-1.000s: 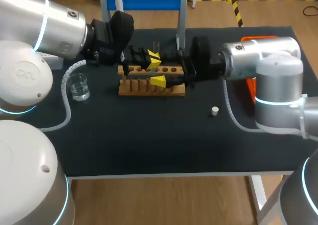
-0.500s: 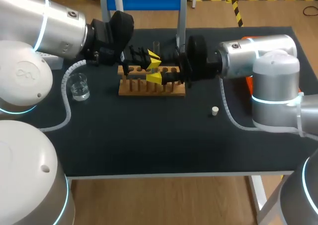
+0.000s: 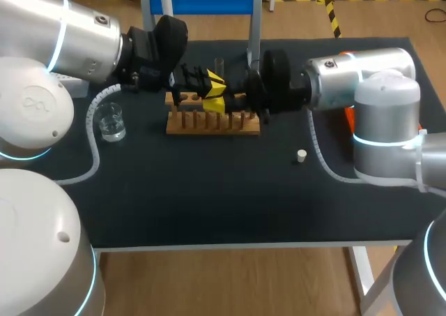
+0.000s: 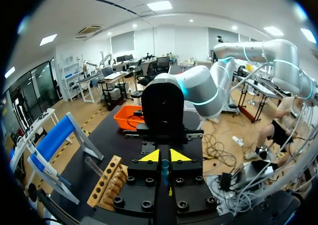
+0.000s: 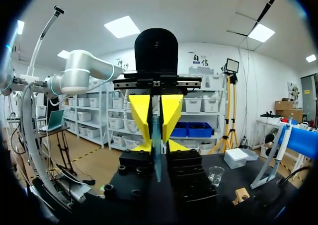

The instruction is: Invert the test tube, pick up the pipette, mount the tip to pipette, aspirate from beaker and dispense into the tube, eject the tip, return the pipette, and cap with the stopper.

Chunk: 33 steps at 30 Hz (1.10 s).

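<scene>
Tube [image 5: 156,135]: slim and bluish-clear, held off the counter [image 3: 209,197], high over the rack [image 3: 212,124], caught between both tools meeting tip to tip.
Left tool [image 4: 164,157]: nearly shut, fingers pressed on the tube from two sides.
Right tool [image 5: 160,146]: facing the left one, drawn in tight on the same tube just beside the left fingers. Judged to be gripping it too.
Step in hand: the first one, inverting the tube. Judged a hand-over between arms, for a regrip and a turn.
Next move: calls for release by one tool only after a firm hold by the other. Then a straight back-off along the fingers, a wrist roll to flip the tube, and a clean drop into a rack hole.
Care: thin clear wall, so a light squeeze only. Both arms crowded over the rack, with little room to swing.
Other tube [image 3: 219,65]: clear, upright in the rack, apart from both tools.
Beaker [image 3: 111,123]: on the counter left of the rack, not yet in use.
Stopper [image 3: 301,155]: lying on the counter right of the rack, well apart from both tools.
</scene>
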Tool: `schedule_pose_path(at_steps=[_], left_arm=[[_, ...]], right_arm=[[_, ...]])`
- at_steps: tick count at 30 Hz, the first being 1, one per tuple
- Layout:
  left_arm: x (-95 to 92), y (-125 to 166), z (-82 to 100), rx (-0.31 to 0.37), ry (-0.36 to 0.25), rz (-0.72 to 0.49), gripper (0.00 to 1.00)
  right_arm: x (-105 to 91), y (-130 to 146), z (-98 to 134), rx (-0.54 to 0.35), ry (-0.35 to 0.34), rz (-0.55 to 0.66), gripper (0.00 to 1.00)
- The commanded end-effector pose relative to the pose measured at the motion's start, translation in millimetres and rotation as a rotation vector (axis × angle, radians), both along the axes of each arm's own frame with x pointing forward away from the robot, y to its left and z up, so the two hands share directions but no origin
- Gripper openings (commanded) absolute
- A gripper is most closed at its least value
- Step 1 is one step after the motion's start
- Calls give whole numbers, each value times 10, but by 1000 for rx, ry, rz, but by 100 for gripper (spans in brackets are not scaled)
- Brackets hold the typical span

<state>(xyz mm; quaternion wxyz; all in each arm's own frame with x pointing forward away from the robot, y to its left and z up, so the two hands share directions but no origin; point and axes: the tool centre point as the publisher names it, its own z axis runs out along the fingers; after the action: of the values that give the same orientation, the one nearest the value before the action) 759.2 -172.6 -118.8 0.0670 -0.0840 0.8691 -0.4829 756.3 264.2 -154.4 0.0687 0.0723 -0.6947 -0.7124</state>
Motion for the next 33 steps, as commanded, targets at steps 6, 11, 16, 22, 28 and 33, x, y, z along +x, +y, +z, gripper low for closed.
schedule_pose_path(at_steps=[6, 11, 16, 22, 28, 33], left_arm=[[-4, -2, 7, 4, 3, -2, 73], [-4, -2, 7, 4, 3, -2, 100], [-4, -2, 7, 4, 3, -2, 100], [-4, -2, 7, 4, 3, -2, 100], [-4, -2, 7, 4, 3, -2, 100], [-4, -2, 7, 4, 3, -2, 100]], right_arm=[[-8, -41, -5, 4, 0, 3, 0], [-20, -104, -35, 4, 2, 3, 0], [-52, -323, -86, 6, 2, -4, 0], [-109, -731, -162, 10, -7, -20, 0], [-173, -1222, -279, 5, -8, -33, 0], [-199, -1578, -375, 4, -4, -37, 0]])
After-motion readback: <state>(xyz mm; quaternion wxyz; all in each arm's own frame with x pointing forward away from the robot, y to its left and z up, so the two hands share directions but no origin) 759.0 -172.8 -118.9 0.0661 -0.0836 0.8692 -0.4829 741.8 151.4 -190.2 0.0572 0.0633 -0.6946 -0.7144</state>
